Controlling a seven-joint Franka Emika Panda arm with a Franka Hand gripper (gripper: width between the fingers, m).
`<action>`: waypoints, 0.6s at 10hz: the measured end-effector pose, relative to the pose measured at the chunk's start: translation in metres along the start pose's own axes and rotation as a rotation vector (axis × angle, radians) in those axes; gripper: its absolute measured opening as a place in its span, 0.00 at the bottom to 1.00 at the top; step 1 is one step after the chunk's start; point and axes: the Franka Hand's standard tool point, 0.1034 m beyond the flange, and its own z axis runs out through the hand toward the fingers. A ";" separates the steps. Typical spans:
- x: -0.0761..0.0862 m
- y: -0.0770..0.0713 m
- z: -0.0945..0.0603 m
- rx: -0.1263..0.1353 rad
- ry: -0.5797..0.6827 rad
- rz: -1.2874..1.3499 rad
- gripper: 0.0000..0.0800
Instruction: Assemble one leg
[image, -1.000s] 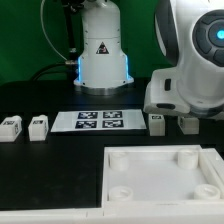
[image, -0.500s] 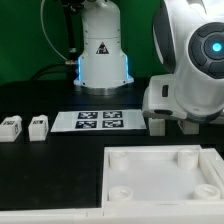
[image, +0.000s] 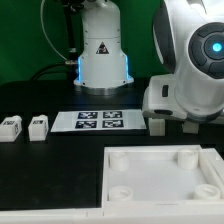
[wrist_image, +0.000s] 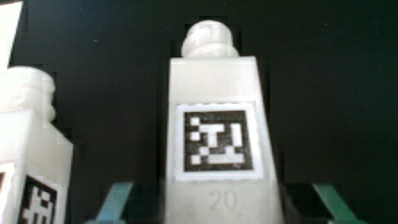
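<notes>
In the wrist view a white leg (wrist_image: 217, 130) with a black-and-white tag and the number 20 stands between my two teal fingers (wrist_image: 121, 200). My gripper (wrist_image: 222, 196) is closed on the leg, with a dark finger pad on each side of it. A second leg (wrist_image: 32, 140) stands close beside it. In the exterior view two legs (image: 157, 124) (image: 188, 125) stand on the right, partly covered by the arm's white body (image: 190, 70), which hides the gripper. Two more legs (image: 11, 126) (image: 38, 126) lie on the left.
The large white square tray (image: 150, 185) with corner sockets lies at the front. The marker board (image: 100, 120) lies mid-table. The robot base (image: 102, 50) stands behind it. The table is black.
The arm has come down a little over the two right-hand legs, covering their tops; in the last half second it has hardly moved.
</notes>
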 end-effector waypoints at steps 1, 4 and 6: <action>0.000 0.000 0.000 0.000 0.000 0.000 0.36; 0.000 0.000 0.000 0.000 0.000 0.000 0.36; -0.002 0.002 -0.008 -0.008 0.004 -0.004 0.36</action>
